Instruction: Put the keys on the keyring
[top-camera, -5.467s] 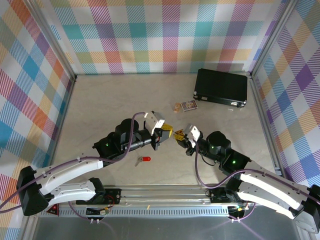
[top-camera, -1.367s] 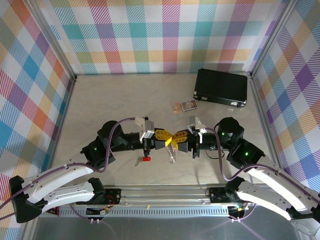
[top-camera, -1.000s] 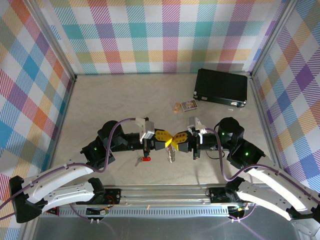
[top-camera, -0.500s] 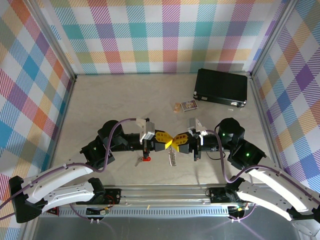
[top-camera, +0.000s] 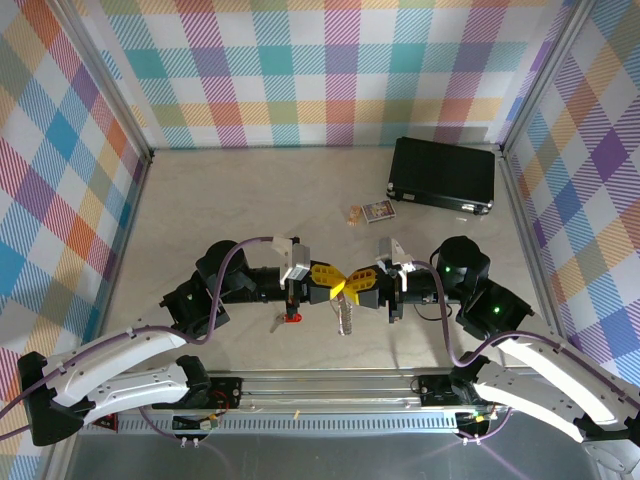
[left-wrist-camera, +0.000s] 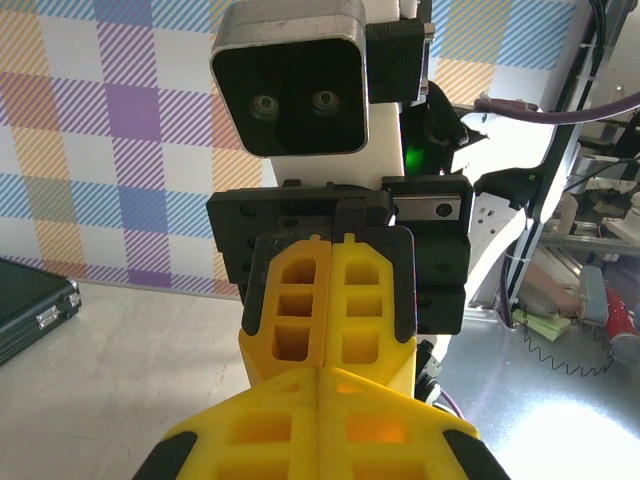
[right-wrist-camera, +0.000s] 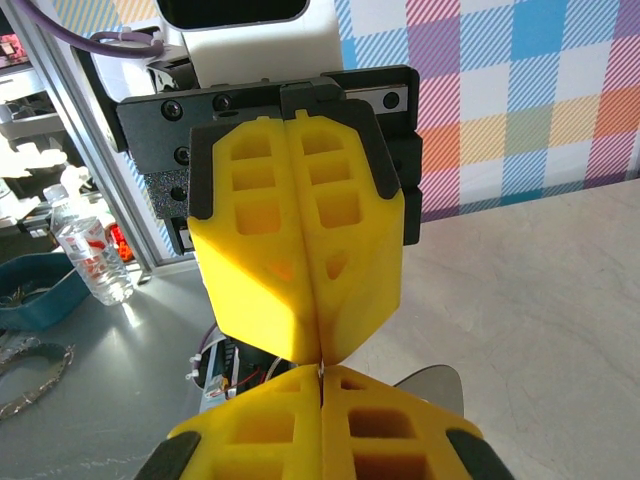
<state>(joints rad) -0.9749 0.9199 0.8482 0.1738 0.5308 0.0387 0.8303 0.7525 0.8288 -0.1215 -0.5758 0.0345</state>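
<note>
**A:** Top view first; where are the claws?

**B:** Mid-counter (top-camera: 200, 200), tip to tip; the left claw (top-camera: 330, 281) reaches in from the left, the right claw (top-camera: 352, 284) from the right; each has its yellow halves pressed nearly together.

**A:** And the keyring?

**B:** The keyring (top-camera: 346, 316) is just near of where the tips meet, close under them, pinched there; I cannot tell whether by one claw or both. The key (top-camera: 289, 318), with its red tag, lies on the counter to the keyring's left, just near of the left claw; key and keyring are apart.

**A:** Anything else there?

**B:** A black case (top-camera: 443, 175) at the far right; a small card (top-camera: 376, 211) just left of it.

**A:** Left wrist view?

**B:** Its own claw is closed tight at the bottom; the right claw faces it head-on, closed too, tips meeting; the case's corner sits at the left edge.

**A:** Right wrist view?

**B:** Much the same, mirrored; its own claw is closed at the bottom; the left claw faces it, closed, tips touching.
</note>
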